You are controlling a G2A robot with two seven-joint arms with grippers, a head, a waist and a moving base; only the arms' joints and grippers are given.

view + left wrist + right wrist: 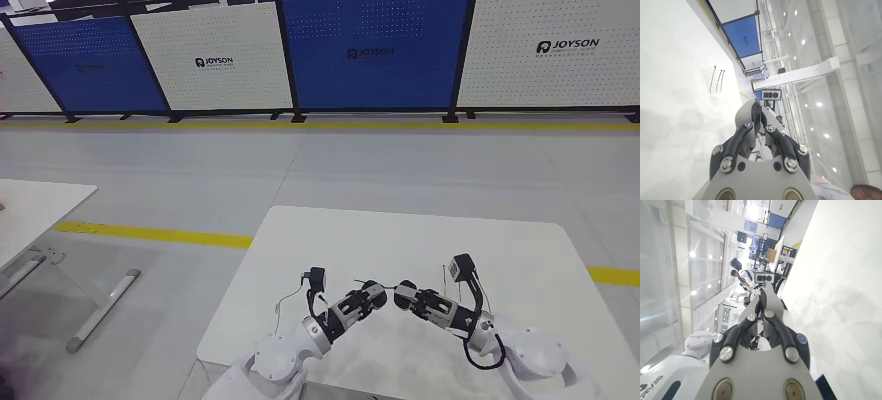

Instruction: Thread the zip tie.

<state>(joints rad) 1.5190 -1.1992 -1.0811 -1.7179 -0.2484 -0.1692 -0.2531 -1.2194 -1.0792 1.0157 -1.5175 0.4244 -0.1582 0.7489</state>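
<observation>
Above the white rectangular surface (pixel 420 240), the left hand (pixel 757 106) was clamped on a thin plastic zip tie (pixel 760 115). It met the right hand (pixel 762 292), whose fingers were together. Three spare black zip ties (pixel 716 81) lay on the surface. Threading likely needed the tail squared to the head slot, then fed slowly.

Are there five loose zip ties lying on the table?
No, three black zip ties lie side by side on the white table.

Top cam looks down on table (pixel 420 250); wrist cams face each other, close-up.
</observation>
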